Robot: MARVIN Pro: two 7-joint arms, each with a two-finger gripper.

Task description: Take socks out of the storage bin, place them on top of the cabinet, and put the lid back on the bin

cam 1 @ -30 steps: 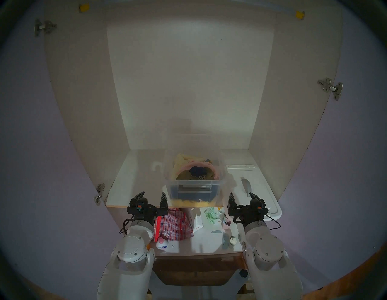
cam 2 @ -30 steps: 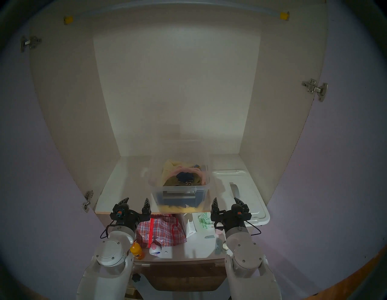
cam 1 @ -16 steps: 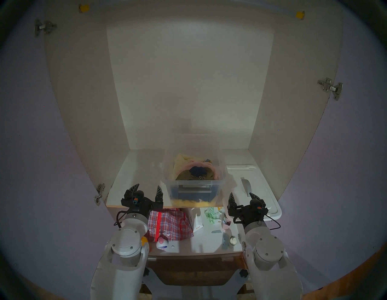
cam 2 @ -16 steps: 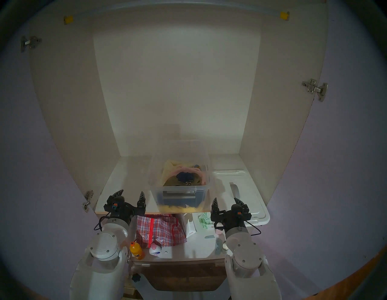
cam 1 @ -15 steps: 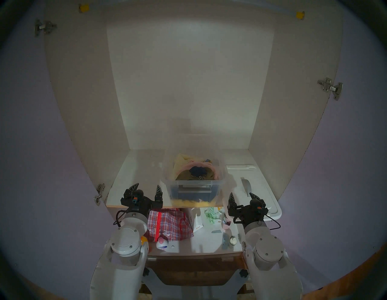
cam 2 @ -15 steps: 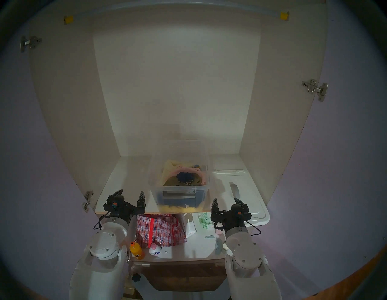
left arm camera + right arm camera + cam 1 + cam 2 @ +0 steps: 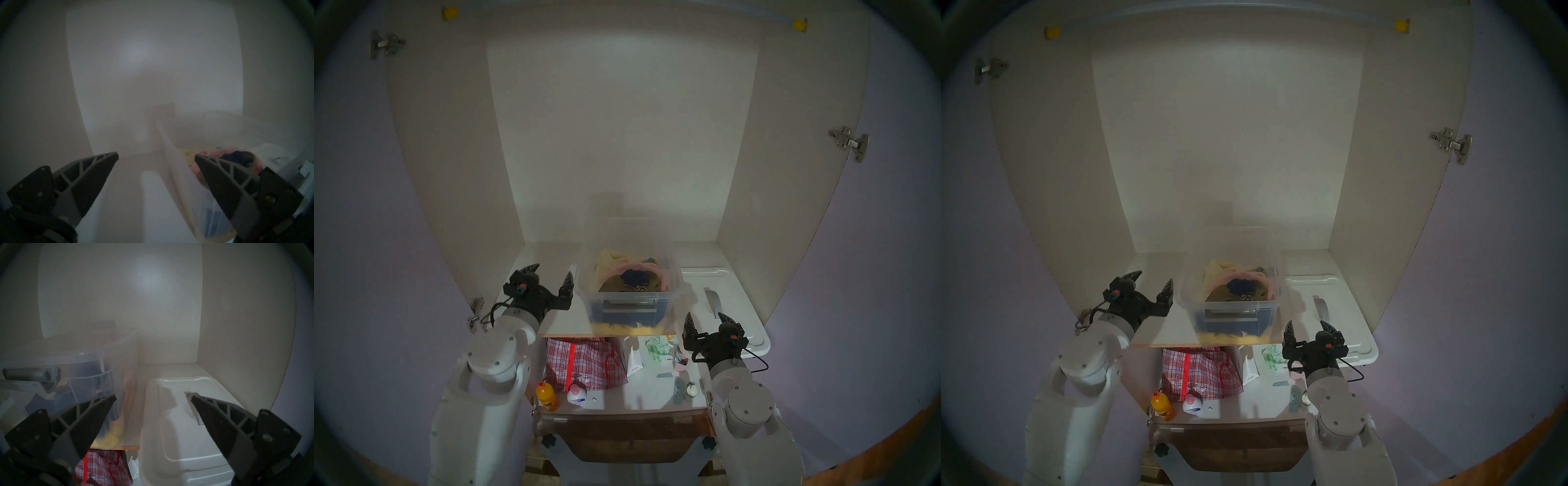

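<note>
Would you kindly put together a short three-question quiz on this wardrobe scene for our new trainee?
1. True or false: the lid is already seated on the storage bin.
2. Which garment in the bin do the navy socks lie on? A) the olive-brown garment B) the checked bag C) the orange bottle
3. Fill in: the left tool is open beside the bin's ____ wall, as seen from the head camera.

Key
1. False: it lies flat on the cabinet shelf to the right of the bin, in front of the open right tool.
2. A.
3. Left.
</note>
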